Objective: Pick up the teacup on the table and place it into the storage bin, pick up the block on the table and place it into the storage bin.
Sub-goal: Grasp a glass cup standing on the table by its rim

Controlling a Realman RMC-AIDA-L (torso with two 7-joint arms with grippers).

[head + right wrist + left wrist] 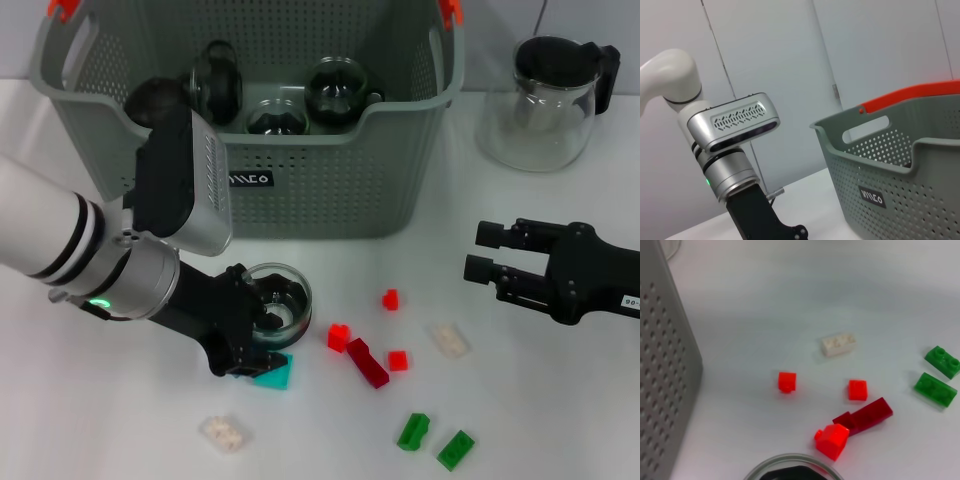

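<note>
Nearest the robot, a white block (224, 432) and two green blocks (435, 441) lie loose on the table (560, 400). Just beyond them the left gripper (262, 335) is down at the teacup (281, 297), a small clear glass cup standing on the table in front of the storage bin (300, 190). One dark finger appears to sit inside the bowl and the other outside the near wall, with a teal block (273, 373) just beside the fingertips. Whether the fingers already pinch the glass wall cannot be told from these views. The left wrist view shows the cup's rim (790, 465) and, beyond it, the red blocks (832, 440), a dark red block (865, 416) and another white block (838, 344).

The right gripper (487, 253) hovers over the table to the right, well apart from the cup, fingers spread and holding nothing.

Farther off, the storage bin already contains several glass cups (278, 118). A glass pitcher (545, 100) stands to its right.

Risks, as judged from here: a thin, smooth glass wall held at one edge may slip or swing on lifting. The bin's front wall is tall, so a low carry could strike the rim. Releasing onto the cups inside could knock glass on glass. The teal block may be dragged along by the fingertips.
</note>
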